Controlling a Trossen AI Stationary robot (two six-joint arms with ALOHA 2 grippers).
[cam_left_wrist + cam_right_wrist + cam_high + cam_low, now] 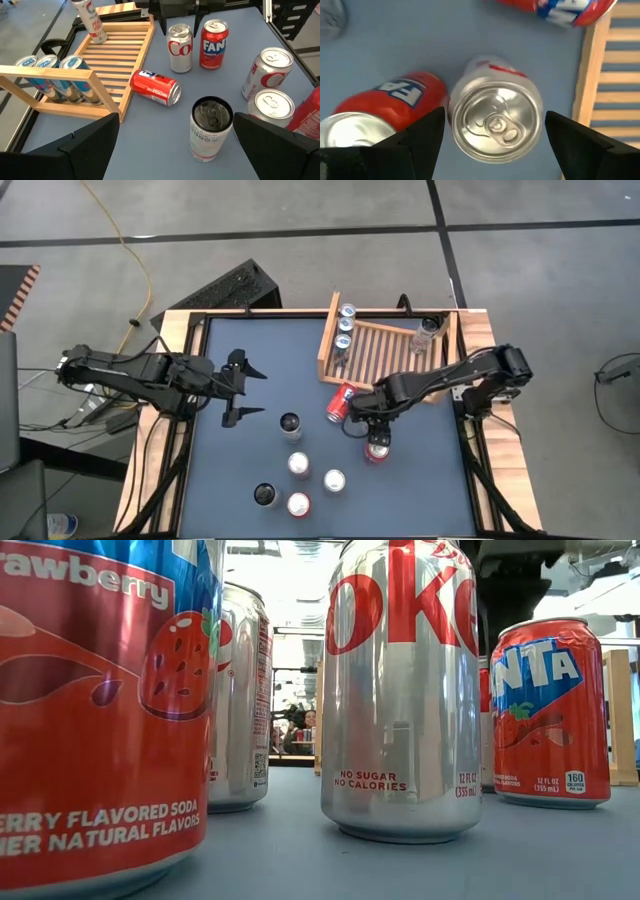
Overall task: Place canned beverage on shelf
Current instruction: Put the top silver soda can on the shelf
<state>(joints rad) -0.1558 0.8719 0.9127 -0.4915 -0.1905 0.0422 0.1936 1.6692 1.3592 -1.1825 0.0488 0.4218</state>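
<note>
A silver Coke can (495, 122) stands upright on the dark table, with a red Fanta can (214, 42) upright beside it. My right gripper (494, 120) hangs above the silver can, pointing down and open, one finger on either side of its top and clear of it. The light wooden shelf (385, 350) sits at the table's far right; three blue-topped cans (47, 75) stand on it along its left board, and one silver can (90, 20) rests at its far right corner. My left gripper (245, 390) waits open over the table's left half.
A red can (155, 87) lies on its side against the shelf's near edge. A dark-topped can (211, 127) stands mid-table, and several more cans (300, 485) stand toward the near edge. These near cans (400, 690) fill the low view. Bare table lies at the left.
</note>
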